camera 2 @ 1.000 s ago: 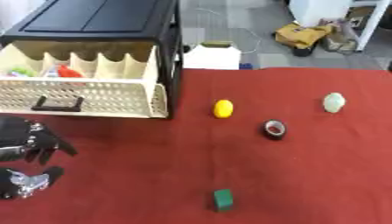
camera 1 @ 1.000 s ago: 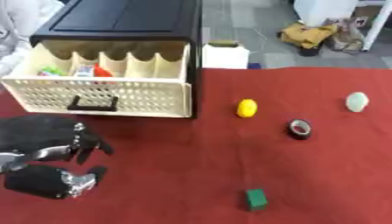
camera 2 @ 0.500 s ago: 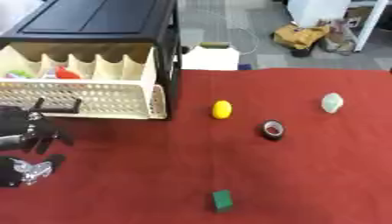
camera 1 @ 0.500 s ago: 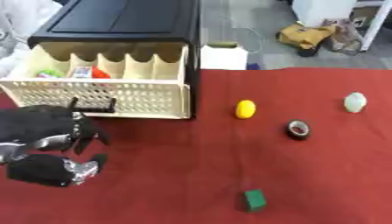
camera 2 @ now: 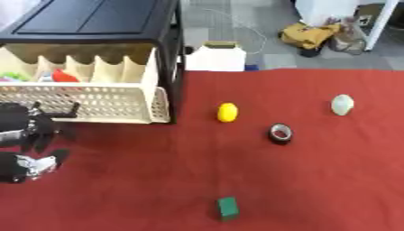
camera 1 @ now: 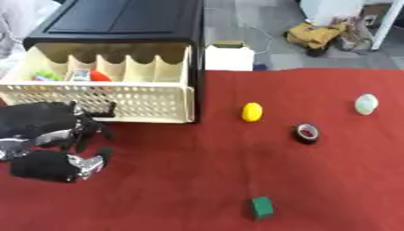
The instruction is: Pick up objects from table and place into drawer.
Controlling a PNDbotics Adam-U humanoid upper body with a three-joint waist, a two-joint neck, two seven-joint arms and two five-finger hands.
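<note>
The yellow object (camera 1: pixel 252 111), small, oval and smooth, lies on the red table (camera 1: pixel 331 180) just right of the open drawer (camera 1: pixel 103 97), w/ a black ring (camera 1: pixel 307 133), a pale egg shape (camera 1: pixel 366 103) and a green block (camera 1: pixel 262 207) further out. The left hand (camera 1: pixel 55 135) is in front of the drawer, fingers curled, holding nothing. Next pick, I think: approach the yellow one from above and close on its narrow sides, as it may roll.

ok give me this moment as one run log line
left hand by drawer handle, fingers curled, holding nothing | drawer open | on cloth: yellow object, tape roll, pale egg shape, green block | right hand not seen
</note>
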